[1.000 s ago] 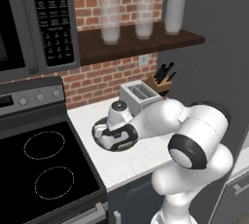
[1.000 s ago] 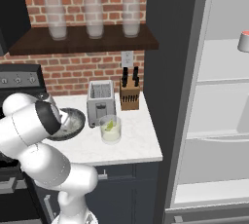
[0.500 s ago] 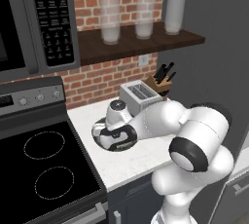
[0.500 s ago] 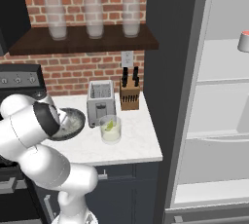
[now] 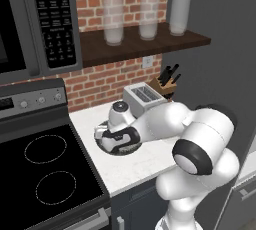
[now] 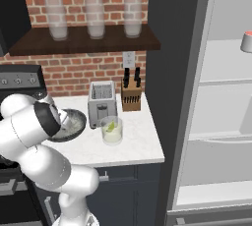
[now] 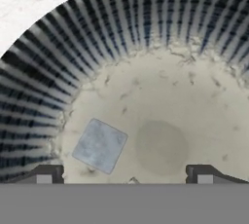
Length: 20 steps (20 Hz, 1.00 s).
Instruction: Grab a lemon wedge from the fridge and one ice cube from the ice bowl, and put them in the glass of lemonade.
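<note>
Ice cube (image 7: pixel 100 145) lies on the ice bowl (image 7: pixel 73 72) floor, between the wide-spread jaws, nearer the left one.

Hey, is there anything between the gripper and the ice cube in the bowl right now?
Nothing visible. In the hand view the open gripper hangs right over the ice bowl, and the ice cube lies alone on the bowl's pale floor, nearer one fingertip than the other, with bare floor between it and the fingertips.
</note>
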Motion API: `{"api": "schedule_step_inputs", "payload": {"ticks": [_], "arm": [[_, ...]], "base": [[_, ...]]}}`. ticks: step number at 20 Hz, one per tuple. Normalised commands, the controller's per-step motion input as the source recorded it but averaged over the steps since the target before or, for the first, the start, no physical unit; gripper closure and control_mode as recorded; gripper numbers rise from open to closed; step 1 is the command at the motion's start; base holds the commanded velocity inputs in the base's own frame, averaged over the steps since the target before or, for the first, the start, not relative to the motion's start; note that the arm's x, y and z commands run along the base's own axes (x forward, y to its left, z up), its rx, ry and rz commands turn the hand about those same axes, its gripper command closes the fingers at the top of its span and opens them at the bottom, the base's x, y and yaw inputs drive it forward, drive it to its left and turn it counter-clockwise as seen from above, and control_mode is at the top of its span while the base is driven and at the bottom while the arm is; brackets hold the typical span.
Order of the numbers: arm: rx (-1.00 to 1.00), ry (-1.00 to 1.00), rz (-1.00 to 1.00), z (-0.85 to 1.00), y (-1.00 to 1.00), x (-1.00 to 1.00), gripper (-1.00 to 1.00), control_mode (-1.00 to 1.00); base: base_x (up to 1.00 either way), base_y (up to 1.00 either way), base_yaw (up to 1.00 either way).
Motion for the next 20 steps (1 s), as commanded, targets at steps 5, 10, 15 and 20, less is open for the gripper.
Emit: {"api": "schedule_step_inputs", "payload": {"ticks": [5, 10, 15, 20], "arm": [[0.0, 0.0, 0.0, -0.32, 0.14, 0.0, -1.0, -1.0], [0.0, -0.02, 0.0, -0.17, 0.01, 0.01, -1.0, -1.0], [0.0, -0.03, 0.0, -0.09, 0.02, 0.22, -1.0, -1.0], [0.0, -0.02, 0.0, -0.23, 0.0, 0.14, -1.0, -1.0]], "base": [[0.0, 0.0, 0.0], [0.0, 0.0, 0.0], [0.0, 0.0, 0.0], [0.0, 0.0, 0.0]]}}
